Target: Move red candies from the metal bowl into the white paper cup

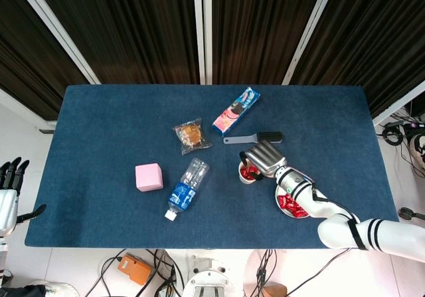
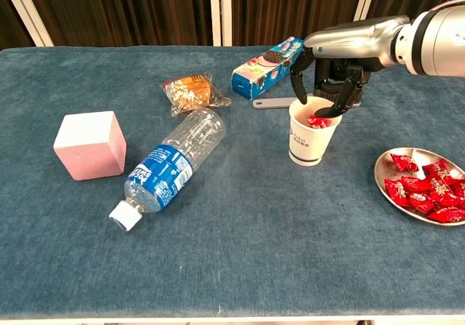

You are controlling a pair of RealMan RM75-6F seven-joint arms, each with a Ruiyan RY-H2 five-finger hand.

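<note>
Blue cloth table (image 2: 240,252) lies bare along its front. Right hand (image 2: 330,70) hangs over the white paper cup (image 2: 312,132), fingers apart, holding nothing; red candies (image 2: 425,190) fill the metal bowl (image 2: 383,171) near the right edge. Left hand (image 1: 8,184) rests off-table, fingers spread.

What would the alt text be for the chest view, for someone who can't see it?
A robot's right hand hovers over a white paper cup, fingers pointing down at the red candy in it. A metal bowl of red candies sits to the right; a plastic bottle, pink cube and snack packets lie on the blue table.
</note>
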